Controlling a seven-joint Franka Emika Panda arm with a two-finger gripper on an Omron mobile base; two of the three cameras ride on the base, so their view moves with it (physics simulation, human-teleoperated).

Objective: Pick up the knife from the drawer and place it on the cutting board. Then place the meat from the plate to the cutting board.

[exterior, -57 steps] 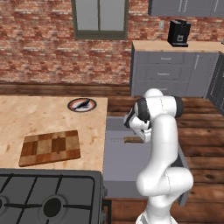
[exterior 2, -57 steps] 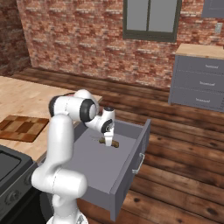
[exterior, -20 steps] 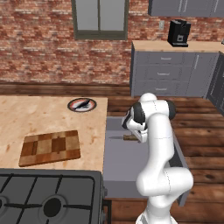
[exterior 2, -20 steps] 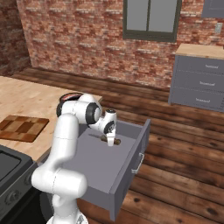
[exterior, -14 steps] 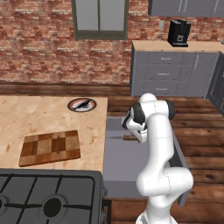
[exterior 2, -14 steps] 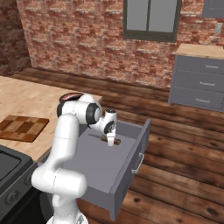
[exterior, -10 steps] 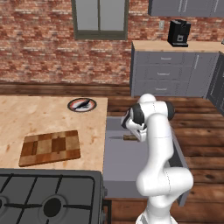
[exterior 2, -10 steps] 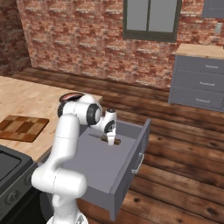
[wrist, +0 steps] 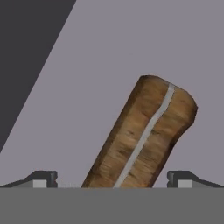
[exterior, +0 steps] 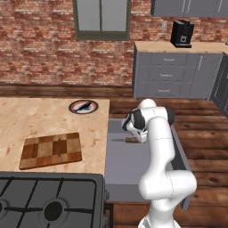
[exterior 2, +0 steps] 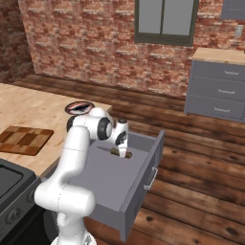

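Knife (wrist: 142, 138) lying on open drawer (exterior: 129, 171) floor, wooden handle now framed between spread jaws of gripper (wrist: 111, 180), lowered deeper since a few seconds ago. Not grasped yet; closing looks next. Cutting board (exterior: 51, 149) bare on table (exterior: 26, 120).

Left base view: behind-left of arm, looking forward and down; counter (exterior: 26, 116) at frame left, open drawer (exterior: 129, 160) centre. Right base view: behind-right, same drawer (exterior 2: 143, 177) at centre. Hand view: very close, pointing down at drawer floor (wrist: 113, 52).
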